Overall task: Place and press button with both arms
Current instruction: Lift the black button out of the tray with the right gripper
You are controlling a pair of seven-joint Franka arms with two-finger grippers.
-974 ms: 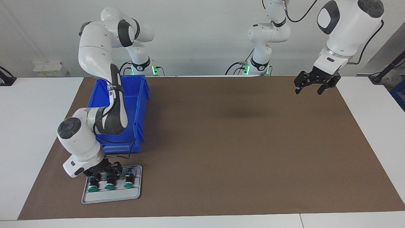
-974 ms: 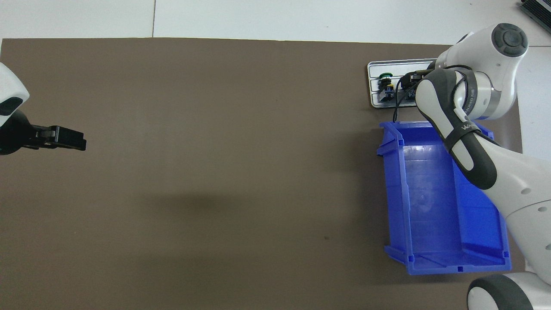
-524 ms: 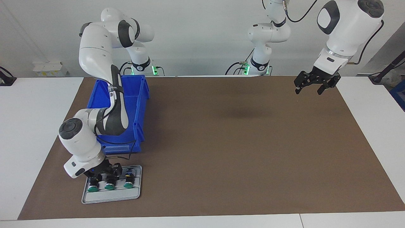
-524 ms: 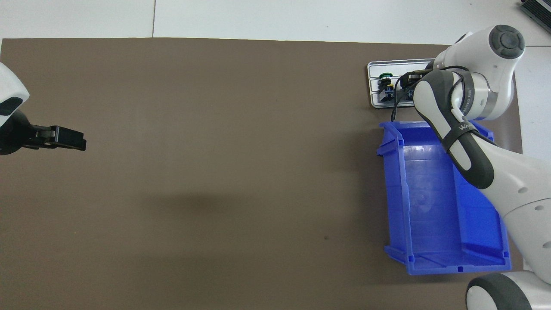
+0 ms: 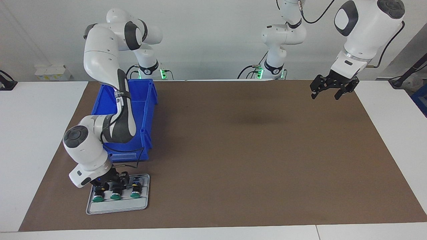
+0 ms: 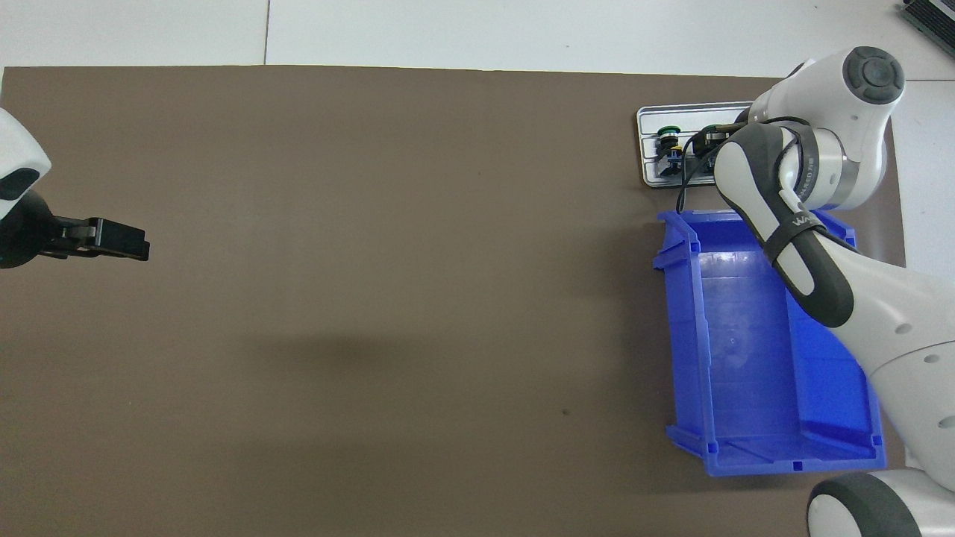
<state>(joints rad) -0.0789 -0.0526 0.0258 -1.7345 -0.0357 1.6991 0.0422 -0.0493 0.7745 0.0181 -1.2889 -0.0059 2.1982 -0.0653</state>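
Three green-capped buttons [image 5: 115,196] lie in a row on a grey tray [image 5: 116,207] at the right arm's end of the mat, farther from the robots than the blue bin. My right arm reaches over the bin, and my right gripper [image 5: 112,184] is low over the buttons' bodies, around the middle one. Its wrist hides most of it in the overhead view, where one button [image 6: 668,134] shows on the tray [image 6: 686,112]. My left gripper [image 5: 325,96] is open and empty in the air over the left arm's end of the mat. It also shows in the overhead view [image 6: 140,250].
A large blue bin [image 5: 146,100] stands on the brown mat [image 5: 250,150] between the tray and the right arm's base. In the overhead view the bin [image 6: 746,358] shows nothing inside it. White table surface borders the mat.
My right arm's wrist has come down a little, with the gripper still over the tray. The left arm has not moved.
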